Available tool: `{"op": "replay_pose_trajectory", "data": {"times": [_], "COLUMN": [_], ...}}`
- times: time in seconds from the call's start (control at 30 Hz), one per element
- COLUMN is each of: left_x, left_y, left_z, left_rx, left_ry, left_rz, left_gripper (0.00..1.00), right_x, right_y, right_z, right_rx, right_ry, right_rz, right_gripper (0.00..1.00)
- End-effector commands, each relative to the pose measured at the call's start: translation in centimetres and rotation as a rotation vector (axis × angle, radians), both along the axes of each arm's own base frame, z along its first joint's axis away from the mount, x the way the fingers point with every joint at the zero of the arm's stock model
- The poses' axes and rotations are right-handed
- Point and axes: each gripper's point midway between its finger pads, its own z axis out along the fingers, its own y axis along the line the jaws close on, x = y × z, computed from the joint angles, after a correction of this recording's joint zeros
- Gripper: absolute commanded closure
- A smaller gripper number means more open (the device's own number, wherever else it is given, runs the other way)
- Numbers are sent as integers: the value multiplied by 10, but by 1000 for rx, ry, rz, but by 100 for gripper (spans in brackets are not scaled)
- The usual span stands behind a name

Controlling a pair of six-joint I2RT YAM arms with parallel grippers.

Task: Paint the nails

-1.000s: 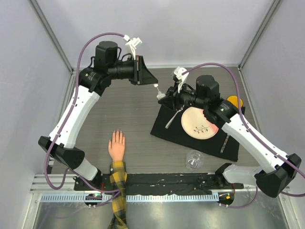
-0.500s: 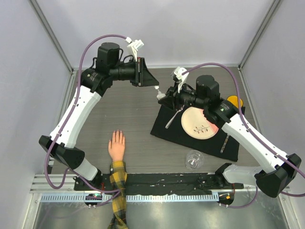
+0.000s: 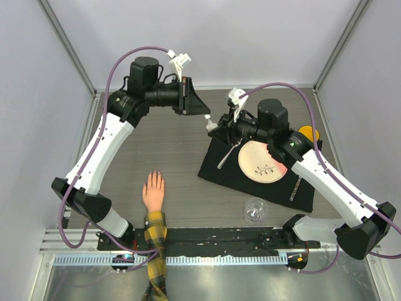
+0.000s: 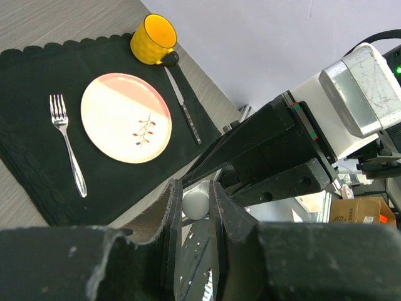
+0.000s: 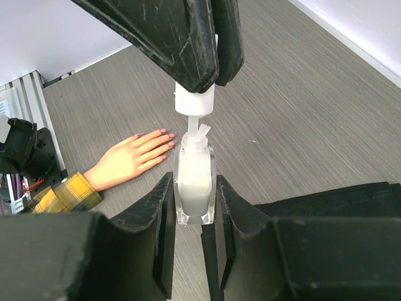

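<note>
The right claw [image 5: 192, 188] pinches a clear white-polish bottle [image 5: 195, 210]; the left claw [image 5: 210, 72] pinches its white brush cap [image 5: 194, 101]. The pale nails [image 5: 168, 137] of the peach fake hand [image 5: 125, 162] lie well apart from both, on the grey worktop [image 5: 294, 125].

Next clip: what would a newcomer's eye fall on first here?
Above the table the two arms meet: the right hand grips a bottle of pale polish, and the left hand holds its white brush cap at the neck. The fake hand in a plaid sleeve lies flat near the front edge, apart from both; a black placemat with a plate lies to its right.
</note>
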Motion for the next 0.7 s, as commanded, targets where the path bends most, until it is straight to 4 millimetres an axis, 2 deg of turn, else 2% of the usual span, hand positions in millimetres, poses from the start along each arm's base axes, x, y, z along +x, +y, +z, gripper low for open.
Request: {"op": "replay_pose_trajectory", "data": {"times": [0.0, 0.47, 0.67], "left_x": [-9, -12, -6], "left_y": [-3, -3, -1], "left_z": [7, -3, -7], "left_rx": [-21, 7, 23], "left_ry": [-24, -13, -11], "left_rz": [-39, -41, -8], "left_gripper": [100, 100, 100], "right_x": [0, -1, -4], "right_y": [-1, -2, 0], "right_z": [36, 38, 38], "right_rx": [59, 68, 75], "right_ry": [-91, -98, -99], "right_rz": [-5, -11, 4], "right_gripper": [100, 100, 100]}}
